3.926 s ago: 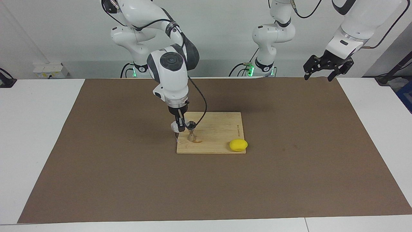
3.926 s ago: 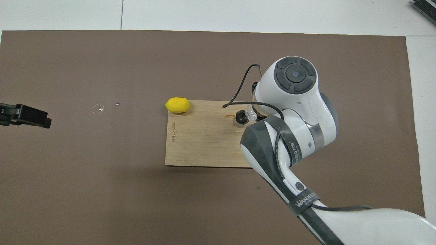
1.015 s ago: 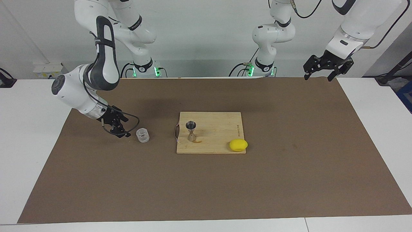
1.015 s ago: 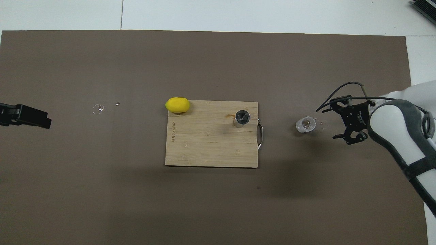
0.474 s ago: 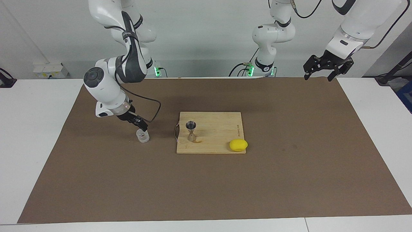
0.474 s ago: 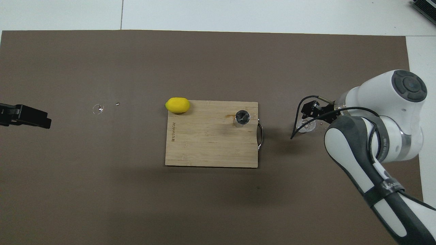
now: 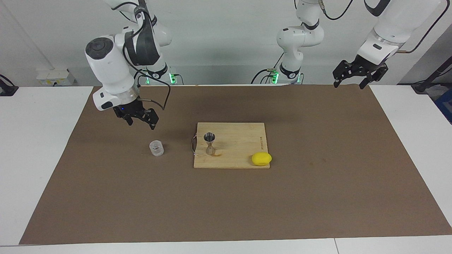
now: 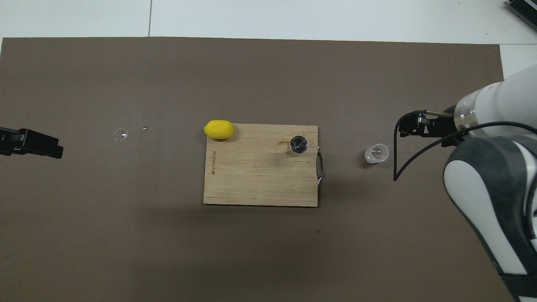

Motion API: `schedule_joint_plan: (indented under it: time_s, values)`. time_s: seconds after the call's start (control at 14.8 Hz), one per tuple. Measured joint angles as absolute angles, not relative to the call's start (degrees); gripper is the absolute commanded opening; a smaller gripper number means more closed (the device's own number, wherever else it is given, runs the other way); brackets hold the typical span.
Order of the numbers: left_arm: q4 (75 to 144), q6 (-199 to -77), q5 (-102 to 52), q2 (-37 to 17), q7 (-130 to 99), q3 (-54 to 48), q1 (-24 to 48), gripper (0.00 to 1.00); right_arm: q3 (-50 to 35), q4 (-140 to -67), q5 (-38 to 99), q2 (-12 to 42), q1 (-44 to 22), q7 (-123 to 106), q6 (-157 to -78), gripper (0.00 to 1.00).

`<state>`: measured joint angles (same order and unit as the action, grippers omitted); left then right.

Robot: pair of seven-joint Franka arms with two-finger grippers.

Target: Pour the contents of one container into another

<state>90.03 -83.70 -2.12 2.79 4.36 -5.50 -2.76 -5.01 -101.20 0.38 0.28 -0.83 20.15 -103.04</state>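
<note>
The small clear glass cup stands upright on the brown mat, beside the wooden board toward the right arm's end of the table. The steel jigger stands upright on the board, near its handle end. My right gripper hangs open and empty above the mat, clear of the cup. My left gripper waits open and empty in the air at the left arm's end of the mat.
A yellow lemon lies at the board's corner farthest from the robots. A small clear speck lies on the mat toward the left arm's end. A black cable loops from the right wrist.
The right gripper has lifted away from the glass cup, which stays where it stood on the mat. Left arm, jigger and lemon have not moved.
</note>
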Motion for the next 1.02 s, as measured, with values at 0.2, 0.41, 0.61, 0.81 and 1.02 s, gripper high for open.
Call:
schedule_joint_plan:
  time_s: [0.2,0.41,0.61,0.81,1.02]
  values:
    - [90.03,-83.70,-2.12,2.79,4.36,-5.50,-2.76,1.00,-4.63,-97.42,0.19,0.19,-0.23,19.67,-98.33,1.00]
    - [90.03,-83.70,-2.12,2.79,4.36,-5.50,-2.76,1.00,-4.38,-95.52,-0.94,0.11,-0.12,17.21,-95.26,1.00]
    - [90.03,-83.69,-2.12,2.79,4.36,-5.50,-2.76,1.00,-4.32,-94.89,-1.02,-0.53,0.18,15.98,-92.80,1.00]
    - [90.03,-83.69,-2.12,2.79,4.36,-5.50,-2.76,1.00,-4.43,-94.89,-1.02,-0.76,0.18,15.77,-91.37,1.00]
    - [90.03,-83.69,-2.12,2.79,4.36,-5.50,-2.76,1.00,-4.43,-94.89,-1.01,-0.76,0.22,13.20,-91.33,1.00]
